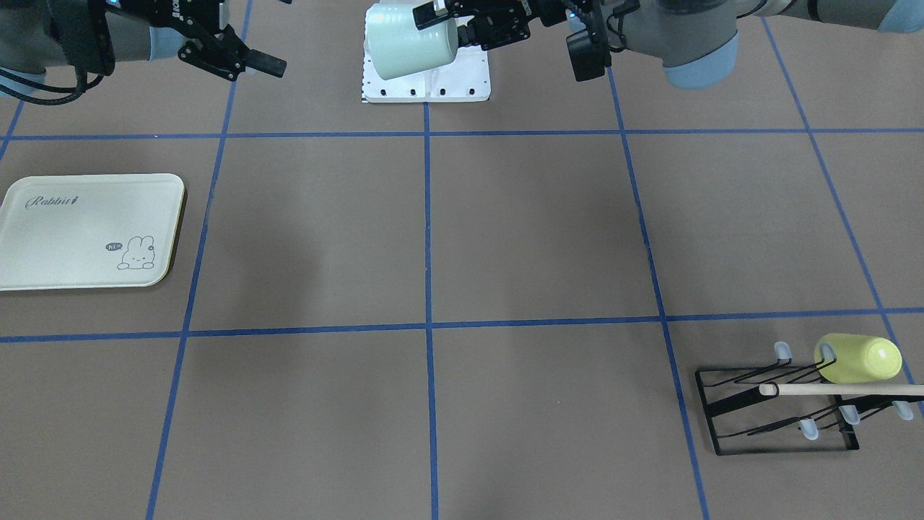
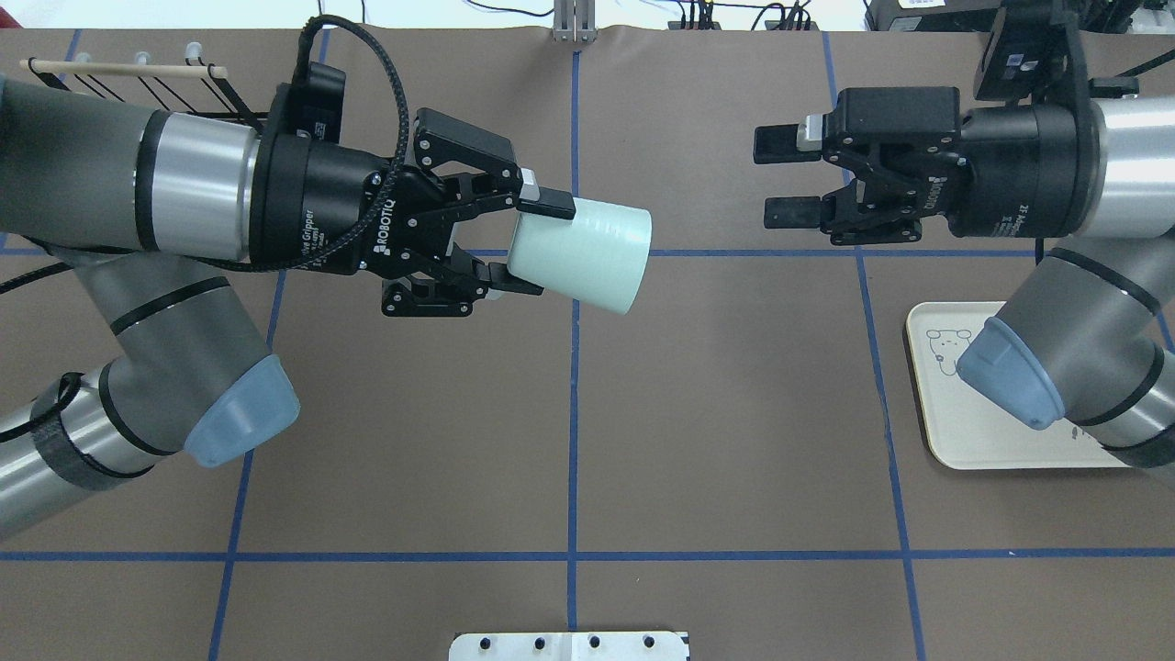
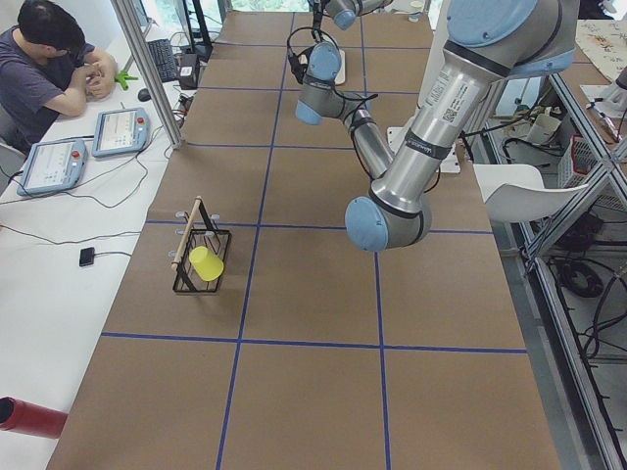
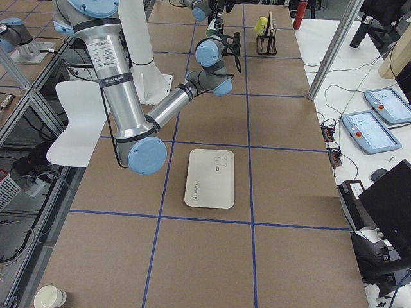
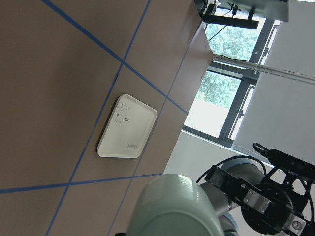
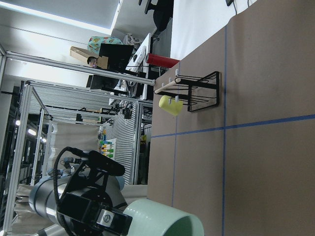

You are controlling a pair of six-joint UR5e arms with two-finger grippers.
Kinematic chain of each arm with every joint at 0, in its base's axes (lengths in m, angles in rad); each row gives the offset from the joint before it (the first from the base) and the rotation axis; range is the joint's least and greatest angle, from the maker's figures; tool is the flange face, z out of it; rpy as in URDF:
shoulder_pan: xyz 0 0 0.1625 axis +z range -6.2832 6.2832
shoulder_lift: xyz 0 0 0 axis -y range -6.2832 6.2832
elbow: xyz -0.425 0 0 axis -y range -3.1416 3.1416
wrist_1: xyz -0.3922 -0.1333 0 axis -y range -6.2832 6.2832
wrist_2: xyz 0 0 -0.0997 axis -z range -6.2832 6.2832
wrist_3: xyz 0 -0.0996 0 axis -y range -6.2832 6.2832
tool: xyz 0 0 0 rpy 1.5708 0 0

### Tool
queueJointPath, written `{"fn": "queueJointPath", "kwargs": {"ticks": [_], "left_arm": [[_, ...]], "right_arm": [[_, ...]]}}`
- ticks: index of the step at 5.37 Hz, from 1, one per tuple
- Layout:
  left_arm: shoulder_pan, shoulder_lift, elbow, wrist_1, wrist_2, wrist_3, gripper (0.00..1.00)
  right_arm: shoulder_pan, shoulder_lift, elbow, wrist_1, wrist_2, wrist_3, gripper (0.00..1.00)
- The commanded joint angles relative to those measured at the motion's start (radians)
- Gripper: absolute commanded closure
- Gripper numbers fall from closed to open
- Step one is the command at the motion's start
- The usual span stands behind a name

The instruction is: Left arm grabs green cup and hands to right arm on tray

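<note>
My left gripper (image 2: 532, 246) is shut on the base end of the pale mint-green cup (image 2: 587, 257). It holds the cup on its side in the air over the table's middle, with the mouth pointing toward my right gripper. My right gripper (image 2: 778, 177) is open and empty, facing the cup with a gap between them. In the front view the cup (image 1: 411, 40) sits in my left gripper (image 1: 447, 25), and my right gripper (image 1: 249, 54) is apart on the left. The cream Rabbit tray (image 1: 86, 231) lies empty on the table. In the overhead view the tray (image 2: 945, 413) is partly under my right arm.
A black wire rack (image 1: 779, 404) with a wooden dowel holds a yellow-green cup (image 1: 859, 359) at the far end on my left side. A white mounting plate (image 1: 426, 79) lies by the robot base. An operator (image 3: 49, 69) sits beside the table.
</note>
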Motion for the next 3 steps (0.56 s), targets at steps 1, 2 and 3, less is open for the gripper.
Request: {"fn": "queueJointPath", "kwargs": {"ticks": [1,2,3], "left_arm": [[-0.003,-0.001,0.001,-0.122,0.09,-0.156,0.85],[-0.003,0.005,0.003,-0.174,0.123,-0.212,0.85],[0.0,0.006,0.003,-0.177,0.135,-0.223,0.85]], "right_arm": [[-0.03,-0.003,-0.009,0.137,-0.067,0.077,0.01],[-0.03,-0.004,-0.009,0.19,-0.098,0.13,0.01],[-0.043,-0.004,-0.01,0.229,-0.131,0.15,0.01]]}}
